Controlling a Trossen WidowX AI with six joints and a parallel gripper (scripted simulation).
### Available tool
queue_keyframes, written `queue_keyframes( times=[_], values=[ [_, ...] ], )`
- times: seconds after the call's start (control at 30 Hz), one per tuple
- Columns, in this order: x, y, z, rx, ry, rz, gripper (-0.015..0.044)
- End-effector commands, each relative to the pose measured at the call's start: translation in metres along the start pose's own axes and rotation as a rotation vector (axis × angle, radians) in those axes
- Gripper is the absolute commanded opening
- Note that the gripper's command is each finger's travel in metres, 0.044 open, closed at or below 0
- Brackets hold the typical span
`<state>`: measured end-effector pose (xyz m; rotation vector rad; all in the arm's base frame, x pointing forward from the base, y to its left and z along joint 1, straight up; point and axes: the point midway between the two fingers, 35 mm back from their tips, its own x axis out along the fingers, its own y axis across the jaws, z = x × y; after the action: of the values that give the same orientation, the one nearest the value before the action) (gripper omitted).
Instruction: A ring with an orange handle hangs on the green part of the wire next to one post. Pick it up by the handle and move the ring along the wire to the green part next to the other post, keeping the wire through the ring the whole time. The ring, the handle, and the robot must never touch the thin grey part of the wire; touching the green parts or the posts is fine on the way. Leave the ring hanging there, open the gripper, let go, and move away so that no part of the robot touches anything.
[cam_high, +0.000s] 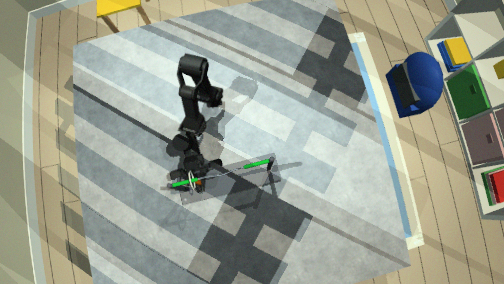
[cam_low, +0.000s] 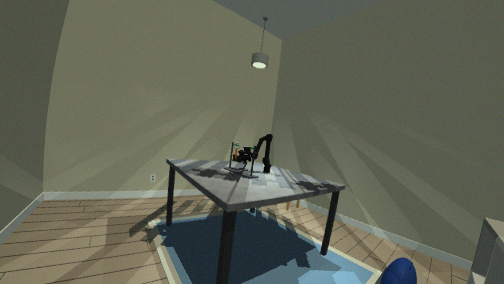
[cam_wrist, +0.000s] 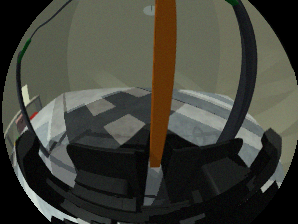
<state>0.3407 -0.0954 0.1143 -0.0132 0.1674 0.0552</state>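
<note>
The ring (cam_high: 190, 179) is around the left green part (cam_high: 178, 184) of the wire, near the left post in the top view. Its orange handle (cam_high: 199, 183) (cam_low: 236, 153) (cam_wrist: 164, 85) hangs down, nearly upright in the wrist view. My gripper (cam_wrist: 152, 127) is shut on the lower end of the handle, below the wire. The thin grey wire (cam_high: 225, 173) (cam_wrist: 50, 19) runs to the other green part (cam_high: 257, 163) (cam_wrist: 24, 51) by the far post (cam_high: 270, 166) (cam_wrist: 19, 90). The near post (cam_wrist: 248, 65) stands right of the handle in the wrist view. The ring is out of the wrist view.
The posts stand on a thin see-through base (cam_high: 235, 192) on the grey patterned table (cam_high: 350, 200) (cam_low: 280, 192). The arm (cam_high: 191, 107) (cam_low: 268, 150) reaches in from the back in the top view. Shelves (cam_high: 457, 120) and a blue chair (cam_high: 425, 82) stand off the table.
</note>
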Motion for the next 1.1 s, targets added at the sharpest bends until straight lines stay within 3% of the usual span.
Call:
queue_keyframes(
  times=[0.0,1.07],
  values=[
    [0.0007,-0.0007,0.0069,-0.012,-0.009,0.005,-0.0150],
    [0.0008,0.0048,0.0070,-0.010,-0.008,0.006,-0.0150]
  ],
)
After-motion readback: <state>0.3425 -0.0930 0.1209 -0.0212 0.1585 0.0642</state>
